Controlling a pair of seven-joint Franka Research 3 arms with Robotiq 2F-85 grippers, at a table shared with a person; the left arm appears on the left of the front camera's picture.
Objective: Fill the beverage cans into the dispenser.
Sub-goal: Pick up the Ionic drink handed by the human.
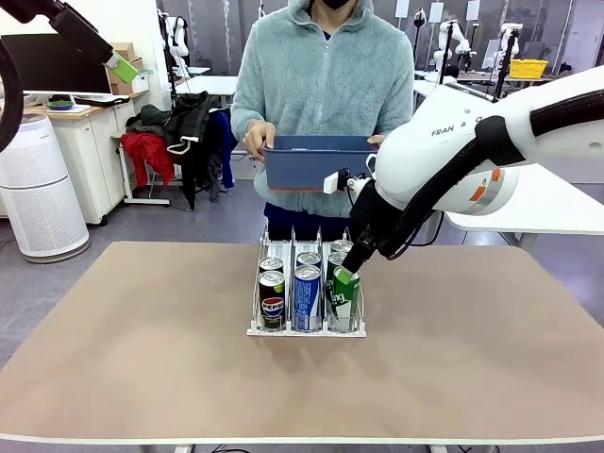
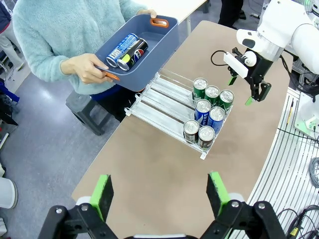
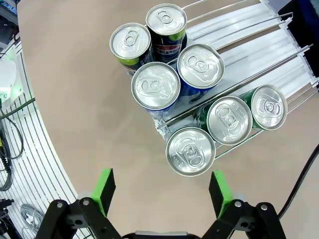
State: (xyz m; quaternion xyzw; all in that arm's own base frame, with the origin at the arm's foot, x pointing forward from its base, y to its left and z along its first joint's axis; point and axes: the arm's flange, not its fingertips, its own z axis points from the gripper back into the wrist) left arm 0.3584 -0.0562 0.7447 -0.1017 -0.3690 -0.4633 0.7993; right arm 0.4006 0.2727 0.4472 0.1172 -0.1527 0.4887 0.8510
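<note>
Right tool (image 3: 162, 185) wide open, empty, over front green can (image 3: 190, 151), arm steeply downward.

The tan bench (image 1: 142, 330) spreads beneath the right claw (image 1: 346, 275) and out to both sides of it. Across the bench, beyond the claw, a person in a pale blue fleece (image 1: 311, 75) stands with a dark blue bin (image 1: 300, 165) held level, above and behind the claw. The bin has orange handles (image 2: 159, 21). Well off to the claw's left, a white air purifier (image 1: 38, 189) stands on the grey floor (image 1: 189, 222). Near it are a white cabinet (image 1: 85, 160) bearing a dark monitor (image 1: 61, 64), and a heap of red and black clothes (image 1: 184, 127). To the claw's right and behind it sits a white table (image 1: 566, 208). Farther back is a yellow crate (image 1: 528, 68).
</note>
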